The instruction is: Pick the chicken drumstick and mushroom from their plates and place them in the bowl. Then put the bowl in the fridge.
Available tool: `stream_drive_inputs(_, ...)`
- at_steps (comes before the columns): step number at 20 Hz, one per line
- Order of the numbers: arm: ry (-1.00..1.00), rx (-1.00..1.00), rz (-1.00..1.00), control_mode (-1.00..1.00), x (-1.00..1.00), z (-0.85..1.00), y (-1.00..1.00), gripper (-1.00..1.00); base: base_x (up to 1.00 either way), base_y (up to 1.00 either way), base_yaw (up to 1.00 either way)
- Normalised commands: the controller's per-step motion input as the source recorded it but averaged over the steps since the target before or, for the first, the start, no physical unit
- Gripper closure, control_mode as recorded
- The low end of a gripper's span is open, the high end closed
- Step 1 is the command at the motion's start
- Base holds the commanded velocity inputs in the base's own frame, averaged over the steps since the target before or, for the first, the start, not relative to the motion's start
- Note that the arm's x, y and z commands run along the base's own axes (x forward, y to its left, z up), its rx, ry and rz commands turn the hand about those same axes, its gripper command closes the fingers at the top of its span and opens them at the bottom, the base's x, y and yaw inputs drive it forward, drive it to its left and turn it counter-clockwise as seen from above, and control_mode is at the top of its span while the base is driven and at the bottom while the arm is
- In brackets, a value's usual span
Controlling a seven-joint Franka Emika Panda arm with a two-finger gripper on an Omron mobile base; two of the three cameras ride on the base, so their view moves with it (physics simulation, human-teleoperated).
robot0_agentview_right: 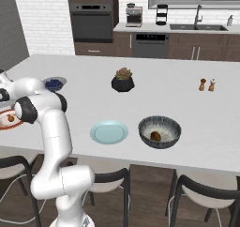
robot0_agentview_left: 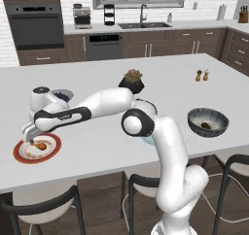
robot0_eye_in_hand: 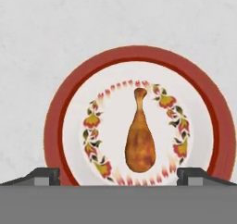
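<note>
Left base view, arm: the white arm reaches far out over the counter (robot0_agentview_left: 146, 78) to the red-rimmed plate (robot0_agentview_left: 22, 154), and the gripper (robot0_agentview_left: 30, 137) hangs just above that plate.
Left base view, chicken drumstick (robot0_agentview_left: 41, 145): lies on the red-rimmed plate, right under the gripper; contact is hard to judge from here, probably still apart.
Left base view, bowl (robot0_agentview_left: 208, 121): well apart from the red-rimmed plate, at the other end of the counter, with the mushroom (robot0_agentview_left: 206, 125) already inside.
Right base view, pale blue plate (robot0_agentview_right: 109, 132): bare, just beside the bowl (robot0_agentview_right: 160, 131) and between it and the red-rimmed plate (robot0_agentview_right: 8, 119) at the picture's edge.
Right base view, mushroom (robot0_agentview_right: 155, 136): a brown lump on the bowl's floor, so that half of the loading looks done.
Hand view, drumstick (robot0_eye_in_hand: 140, 136): centred on the red-rimmed plate (robot0_eye_in_hand: 55, 121), thick end toward the camera, thin bone end away.
Hand view, jaws: released, spread wide, one tip (robot0_eye_in_hand: 45, 176) on each side of the meat, nothing between them yet.
Step in hand: picking the drumstick.
How to do it well: descend straight, keeping the thick end midway between the tips; they already span its narrow width, so no roll seems needed. Stop short of the plate, close on the fat part rather than the bone, then lift clear before swinging toward the bowl.
</note>
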Motion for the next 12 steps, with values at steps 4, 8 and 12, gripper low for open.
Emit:
stream_drive_inputs(4,0.05,-0.09,0.0,-1.0,0.01,-0.41,0.0,-1.0,0.0,0.0,0.0)
stream_drive_inputs(8,0.0,-0.04,0.0,-1.0,0.08,-0.57,0.0,-1.0,0.0,0.0,0.0)
stream_drive_inputs(12,0.0,-0.01,0.0,-1.0,0.48,-0.23,0.0,-1.0,0.0,0.0,0.0)
